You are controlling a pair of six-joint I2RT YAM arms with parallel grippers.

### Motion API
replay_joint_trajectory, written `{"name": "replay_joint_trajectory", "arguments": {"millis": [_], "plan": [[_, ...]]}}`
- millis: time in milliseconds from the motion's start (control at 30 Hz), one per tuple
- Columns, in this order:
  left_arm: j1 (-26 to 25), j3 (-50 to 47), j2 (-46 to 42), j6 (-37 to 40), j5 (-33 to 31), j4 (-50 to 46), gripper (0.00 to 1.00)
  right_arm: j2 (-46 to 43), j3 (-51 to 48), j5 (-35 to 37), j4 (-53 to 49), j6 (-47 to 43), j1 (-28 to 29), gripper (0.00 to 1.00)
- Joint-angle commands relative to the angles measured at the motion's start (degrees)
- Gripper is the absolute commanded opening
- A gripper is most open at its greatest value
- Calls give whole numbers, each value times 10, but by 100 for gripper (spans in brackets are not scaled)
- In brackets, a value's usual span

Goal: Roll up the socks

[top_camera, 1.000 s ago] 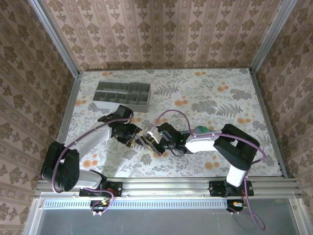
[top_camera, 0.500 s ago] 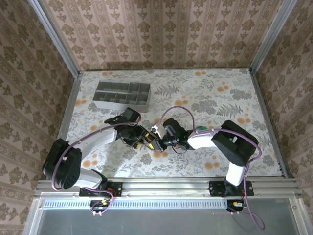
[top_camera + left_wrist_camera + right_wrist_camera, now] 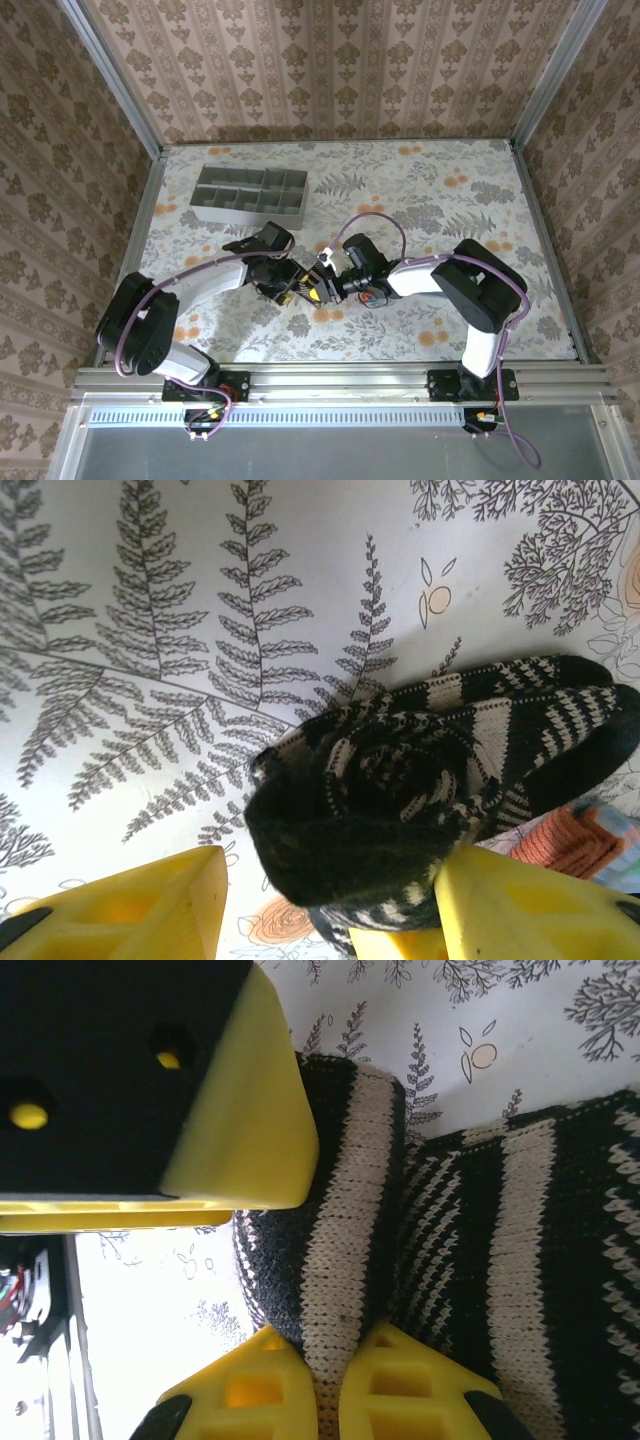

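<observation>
The black-and-cream striped sock (image 3: pixel 400 780) lies on the floral table wound into a loose roll, its free end trailing right. My left gripper (image 3: pixel 330 905) stands open around the roll. Its right finger (image 3: pixel 530 910) touches the roll, while its left finger (image 3: pixel 150 910) stands apart from it. My right gripper (image 3: pixel 340 1360) is shut on a cream stripe of that sock (image 3: pixel 350 1210). From above, both grippers (image 3: pixel 290 287) (image 3: pixel 322 285) meet over the sock (image 3: pixel 305 292). The other sock's orange cuff (image 3: pixel 580 840) peeks out beside the roll.
A grey compartment tray (image 3: pixel 250 192) stands at the back left, close behind the left gripper. The left gripper's black and yellow finger (image 3: pixel 200 1090) hangs close above the right gripper. Metal rails (image 3: pixel 340 380) line the near edge.
Both grippers have shifted a little to the right with the striped sock between them. The right forearm has swung in over the teal sock, which no longer shows from above.
</observation>
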Motion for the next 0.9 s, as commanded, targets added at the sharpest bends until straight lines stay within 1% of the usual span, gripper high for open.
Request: {"name": "replay_joint_trajectory", "arguments": {"millis": [0,200,300,367,400,433,467,500,533,567,633,667,733,800,867], "plan": [[-10,9,18,10,2,-11,56,72,-47,47,-213,21,-16,0],[-15,11,52,20,-3,0,56,91,-50,26,-199,46,-33,0],[-19,8,75,28,-8,0,54,99,-48,21,-197,52,-40,0],[-22,3,91,32,-11,-3,50,102,-44,23,-202,54,-44,0],[-24,-1,97,30,-11,-5,46,102,-43,25,-204,51,-44,0],[-25,-7,103,28,-10,-7,40,101,-41,29,-205,48,-45,0],[-27,-14,110,25,-6,-6,32,100,-37,34,-209,40,-44,0],[-28,-21,116,19,0,-6,22,98,-31,38,-215,31,-44,0],[-29,-29,122,11,7,-6,6,98,-23,40,-224,18,-43,0],[-29,-38,127,4,14,-8,0,94,-15,42,-228,2,-41,3],[-30,-46,128,-7,14,-30,0,71,-7,60,-234,-37,-33,15],[-30,-44,125,-11,5,-55,0,47,-8,73,-229,-60,-25,22],[-30,-32,116,-11,-15,-98,0,-19,-22,113,-208,-102,-5,34],[-31,-11,113,-6,-32,-138,0,-112,-63,182,-154,-144,31,41],[-31,15,119,0,-42,-173,0,-205,-120,281,-76,-187,81,53]]}}
